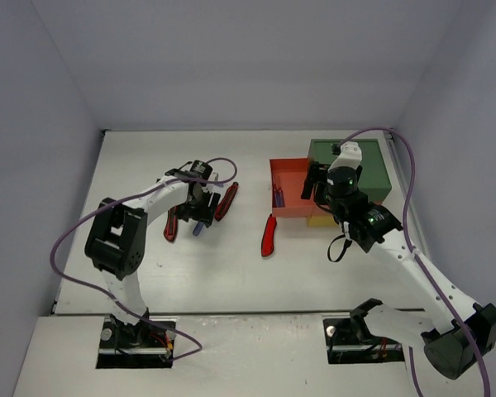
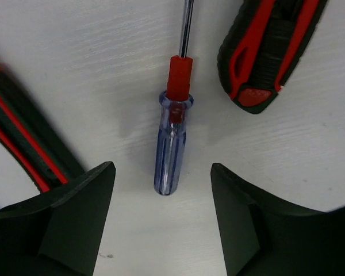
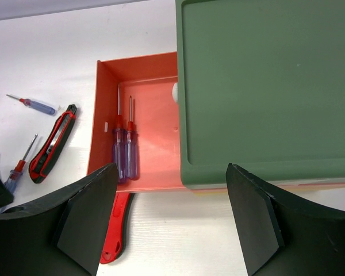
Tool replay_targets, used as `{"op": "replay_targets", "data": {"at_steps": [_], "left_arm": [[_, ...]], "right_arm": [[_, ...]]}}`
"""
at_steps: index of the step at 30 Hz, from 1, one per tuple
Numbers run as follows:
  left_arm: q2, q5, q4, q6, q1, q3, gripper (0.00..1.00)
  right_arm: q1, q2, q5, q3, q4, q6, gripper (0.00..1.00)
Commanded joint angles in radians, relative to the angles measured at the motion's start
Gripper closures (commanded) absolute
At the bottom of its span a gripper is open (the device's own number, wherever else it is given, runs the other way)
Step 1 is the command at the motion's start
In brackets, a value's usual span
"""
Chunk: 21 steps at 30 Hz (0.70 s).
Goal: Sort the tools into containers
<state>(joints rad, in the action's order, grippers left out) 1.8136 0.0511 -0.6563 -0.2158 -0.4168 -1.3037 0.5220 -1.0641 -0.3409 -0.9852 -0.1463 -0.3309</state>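
Observation:
My left gripper (image 2: 163, 172) hangs open just above the table. The clear blue handle of a slim screwdriver (image 2: 171, 146) lies between its fingers, untouched, shaft pointing away. A red-and-black utility knife (image 2: 267, 52) lies to its right and another to its left. From above, the left gripper (image 1: 200, 203) sits among these tools. My right gripper (image 3: 171, 169) is open and empty over the front of the containers: a green top (image 3: 264, 86) and a pulled-out red-orange drawer (image 3: 144, 86) holding two blue screwdrivers (image 3: 125, 149).
A red-handled tool (image 1: 269, 236) lies on the table just in front of the red drawer (image 1: 291, 211). A sliver of the yellow bottom layer (image 1: 318, 220) shows under it. White walls enclose the table on three sides.

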Motion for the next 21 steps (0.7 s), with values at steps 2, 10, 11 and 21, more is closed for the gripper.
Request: {"op": "replay_targets", "data": {"at_steps": [2,10,11,21], "left_arm": [[0.056,-0.036,-0.001,0.025,0.009,-0.072,0.44],[0.067,-0.035,0.012,0.026,0.012,-0.071,0.95],[0.048,-0.028,0.01,0.029,0.012,-0.069,1.0],[-0.191,0.225,0.082,-0.183,-0.019,-0.175,1.0]], "right_arm": [[-0.008,0.012,0.028,-0.026,0.043,-0.002,0.27],[-0.01,0.037,0.021,-0.009,0.039,-0.014,0.27],[-0.009,0.038,0.02,-0.009,0.039,-0.014,0.27],[-0.011,0.057,-0.026,-0.014,0.039,-0.016,0.27]]}}
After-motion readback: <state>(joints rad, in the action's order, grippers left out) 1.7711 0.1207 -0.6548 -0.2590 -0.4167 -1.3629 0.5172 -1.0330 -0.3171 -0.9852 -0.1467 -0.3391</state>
